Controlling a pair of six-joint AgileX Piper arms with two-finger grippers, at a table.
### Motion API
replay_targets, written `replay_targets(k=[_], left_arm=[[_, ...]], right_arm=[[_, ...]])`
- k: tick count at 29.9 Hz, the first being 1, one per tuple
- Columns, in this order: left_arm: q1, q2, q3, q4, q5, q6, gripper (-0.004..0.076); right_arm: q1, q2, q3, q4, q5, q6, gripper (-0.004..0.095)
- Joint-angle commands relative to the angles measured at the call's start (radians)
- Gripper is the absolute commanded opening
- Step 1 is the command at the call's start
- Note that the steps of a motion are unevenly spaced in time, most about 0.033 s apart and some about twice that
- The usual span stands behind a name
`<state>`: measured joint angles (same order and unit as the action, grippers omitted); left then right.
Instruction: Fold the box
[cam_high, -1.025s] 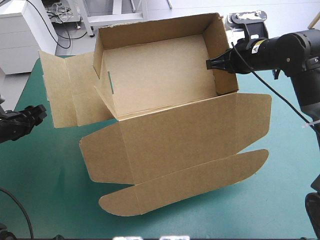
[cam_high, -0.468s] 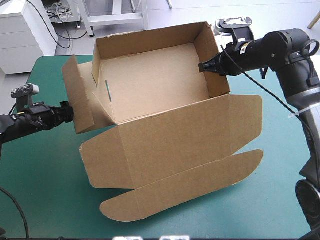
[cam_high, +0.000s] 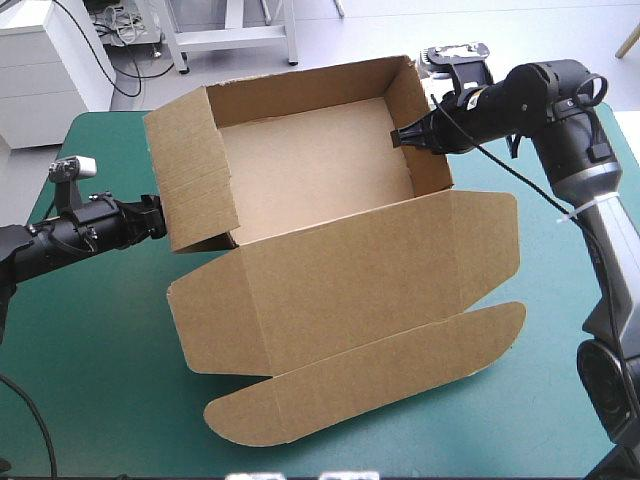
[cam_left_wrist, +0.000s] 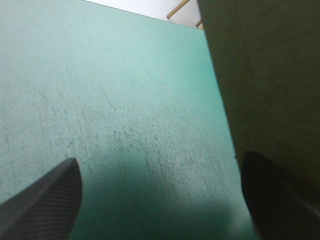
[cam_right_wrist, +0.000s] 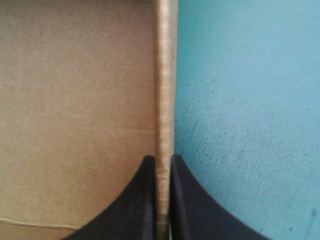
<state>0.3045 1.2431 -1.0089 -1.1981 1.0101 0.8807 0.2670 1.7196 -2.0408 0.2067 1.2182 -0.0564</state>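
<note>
Newly raised left wall (cam_high: 195, 172); box (cam_high: 330, 275) long axis crosswise; right pincer (cam_right_wrist: 161, 159) gripping it, left pincer (cam_high: 157, 216) wide.

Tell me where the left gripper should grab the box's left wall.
Probably its free top edge, from above, one finger each side: the left wall leans inward over the box, and the open left gripper sits outside it.

Box (cam_high: 320, 180) cut off in both wrist views; raised wall near left gripper (cam_high: 158, 215) hides inner corner.
</note>
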Motion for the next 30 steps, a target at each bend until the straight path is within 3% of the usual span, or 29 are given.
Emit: replay_targets(k=[1, 9, 26, 30], left_arm=[[-0.005, -0.025, -0.026, -0.156, 0.035, 0.021, 0.0617], [-0.015, -0.025, -0.026, -0.371, 0.166, 0.095, 0.0617], [-0.127, -0.025, -0.026, -0.534, 0.158, 0.093, 0.0617], [-0.129, -0.025, -0.026, -0.496, 0.134, 0.073, 0.0617]], right_arm=[[-0.001, -0.029, -0.023, -0.016, -0.073, 0.016, -0.002], [-0.001, -0.008, -0.023, -0.046, -0.077, 0.02, -0.002], [0.013, -0.008, -0.023, -0.042, -0.077, 0.02, -0.0019], [0.057, -0.008, -0.023, -0.105, -0.09, 0.027, -0.0017]])
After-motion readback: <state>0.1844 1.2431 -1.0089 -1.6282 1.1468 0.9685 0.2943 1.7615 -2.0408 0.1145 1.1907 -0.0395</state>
